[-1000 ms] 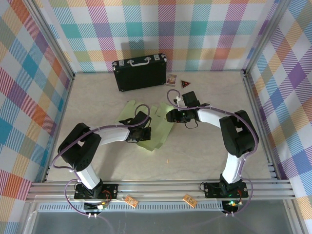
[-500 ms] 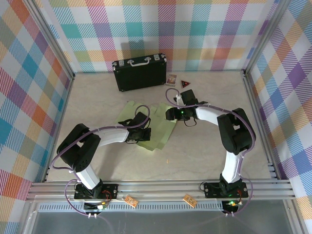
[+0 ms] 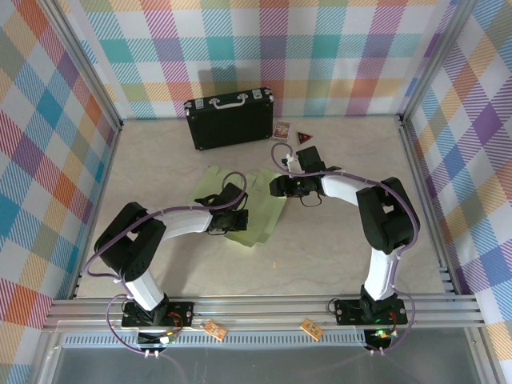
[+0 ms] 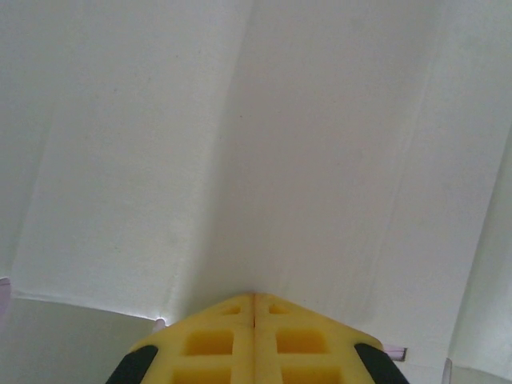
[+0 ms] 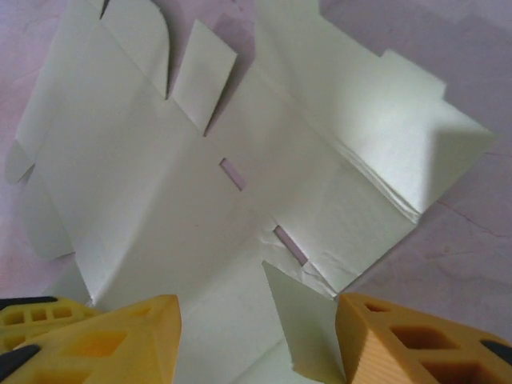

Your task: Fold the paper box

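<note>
Mid-table: flat card lying between two claws

Nearest, left of centre in the overhead view: left claw [image 3: 240,220], clenched, pads [image 4: 210,342] together, nosed down onto the paper box [image 3: 264,216]. Spread flat and unfolded at the middle of the table; pale green, creased, slotted, flaps splayed; long axis seemingly slanting from upper left to lower centre. Just beyond, at its upper right edge: right claw [image 3: 276,186], released, straddling a raised flap [image 5: 292,320], so probably better placed for the next fold. Farthest, black case [image 3: 230,120] by the back wall.
</note>
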Robot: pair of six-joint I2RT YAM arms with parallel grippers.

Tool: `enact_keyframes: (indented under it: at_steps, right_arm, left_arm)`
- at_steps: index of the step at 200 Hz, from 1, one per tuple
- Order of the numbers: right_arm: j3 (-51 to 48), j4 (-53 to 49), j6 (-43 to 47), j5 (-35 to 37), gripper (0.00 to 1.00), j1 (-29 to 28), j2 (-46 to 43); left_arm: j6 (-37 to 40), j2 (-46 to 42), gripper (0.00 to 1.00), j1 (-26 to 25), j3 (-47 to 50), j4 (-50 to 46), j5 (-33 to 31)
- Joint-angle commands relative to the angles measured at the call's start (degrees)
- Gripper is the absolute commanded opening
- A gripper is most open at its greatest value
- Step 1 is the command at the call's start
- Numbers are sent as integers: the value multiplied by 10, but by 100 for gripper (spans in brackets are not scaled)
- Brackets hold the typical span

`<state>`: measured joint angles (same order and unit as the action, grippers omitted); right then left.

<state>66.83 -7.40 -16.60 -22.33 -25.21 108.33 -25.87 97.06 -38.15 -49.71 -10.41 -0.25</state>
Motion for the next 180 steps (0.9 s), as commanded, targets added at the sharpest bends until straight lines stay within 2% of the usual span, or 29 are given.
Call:
enact_keyframes:
  at_steps: [1,114,180]
  right_arm:
    - [-9,6,9,-52,52,-6,-6]
    - [-62,-63,10,-59,53,-13,-28]
    - [-77,-48,-7,-80,53,-16,-59]
  left_arm:
    - [11,53,4,-3,23,-63,-2]
    - [13,46,4,-3,22,-72,-12]
    - [13,46,4,-3,21,-73,-12]
